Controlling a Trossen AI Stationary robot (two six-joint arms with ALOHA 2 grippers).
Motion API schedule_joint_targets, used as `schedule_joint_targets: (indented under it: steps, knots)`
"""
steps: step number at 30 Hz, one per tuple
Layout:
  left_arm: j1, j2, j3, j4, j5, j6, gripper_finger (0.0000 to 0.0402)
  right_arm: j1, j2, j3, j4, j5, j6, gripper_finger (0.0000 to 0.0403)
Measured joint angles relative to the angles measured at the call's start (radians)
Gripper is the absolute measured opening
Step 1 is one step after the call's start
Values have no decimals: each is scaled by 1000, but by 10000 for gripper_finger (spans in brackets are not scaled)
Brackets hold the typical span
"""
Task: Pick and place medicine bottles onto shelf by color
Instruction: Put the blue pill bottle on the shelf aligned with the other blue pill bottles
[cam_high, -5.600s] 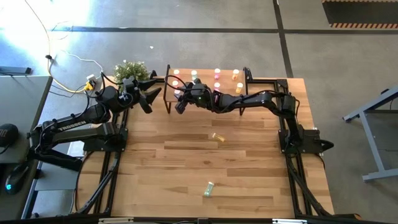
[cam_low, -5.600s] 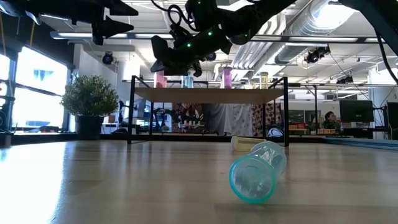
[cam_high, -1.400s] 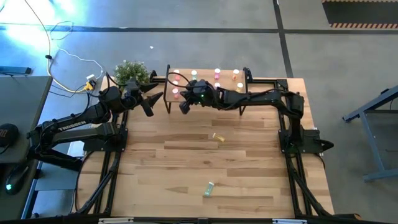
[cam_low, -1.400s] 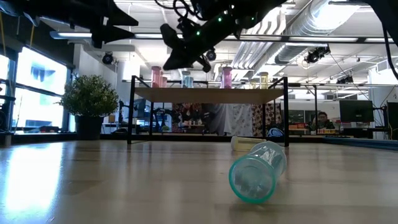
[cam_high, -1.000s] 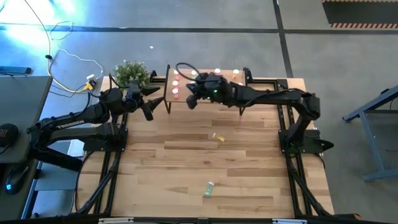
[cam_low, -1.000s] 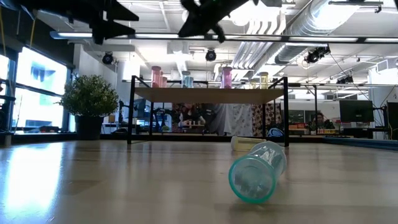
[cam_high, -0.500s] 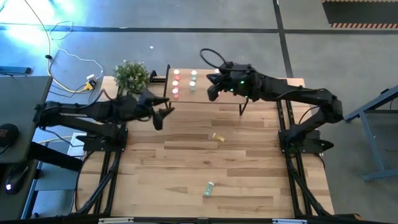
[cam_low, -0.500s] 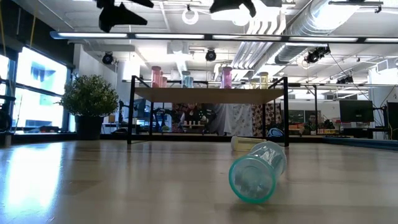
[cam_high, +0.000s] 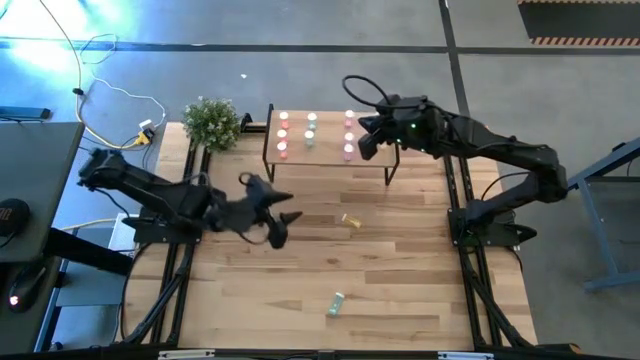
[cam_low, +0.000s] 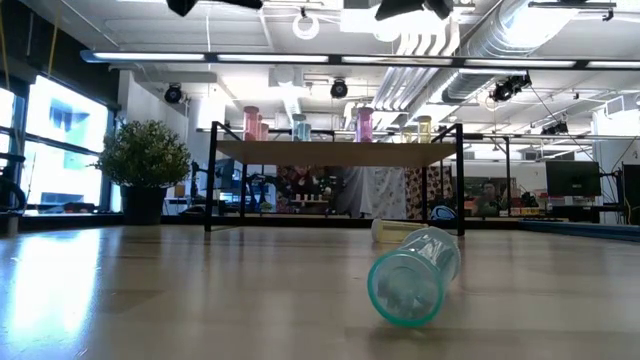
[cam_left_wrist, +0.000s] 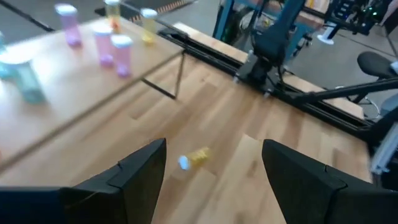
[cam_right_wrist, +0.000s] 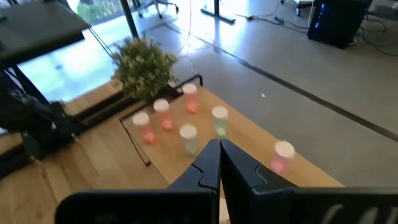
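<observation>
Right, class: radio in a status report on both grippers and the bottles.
Left gripper open over the tabletop, near yellow bottle. Right gripper shut, empty, above shelf. Green bottle lying loose. Nothing blocking.

Both arms matte black, jointed tube links. Black cable loops out near the right end effector, green LED lit on that wrist. Left end effector: two wedge-shaped black fingers.

The shelf, a light wood top on thin black legs, carries upright bottles: salmon-red at one end, then mint-green, then pink. A yellow bottle lies on its side before the shelf. A green bottle lies tipped farther out.
</observation>
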Motion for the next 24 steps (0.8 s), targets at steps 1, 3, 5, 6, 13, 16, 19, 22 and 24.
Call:
schedule_joint_targets:
  steps: [1,3,5,6,13,16,19,22,24]
  knots:
    - [-16,25,21,-11,-6,-25,257,0,-3,0,-17,0,-1,0]
    - [-47,71,58,-35,-17,-76,257,0,-5,0,-41,0,-8,0]
    - [-74,119,96,-44,-20,-120,257,0,-6,0,-71,-4,-8,0]
    - [-87,142,112,-54,-20,-140,257,0,-6,0,-78,-4,-8,0]
    - [-143,293,207,-105,-15,-303,257,0,-7,0,-141,-4,-8,0]
    - [-158,350,239,-109,5,-381,257,0,-7,0,-160,-4,-8,0]
    - [-168,401,267,-119,41,-443,257,0,-7,0,-162,-4,-2,0]
    - [-178,446,294,-124,76,-491,257,0,-7,0,-169,-4,24,0]
    - [-182,473,306,-138,92,-506,257,0,-7,0,-178,-3,28,0]
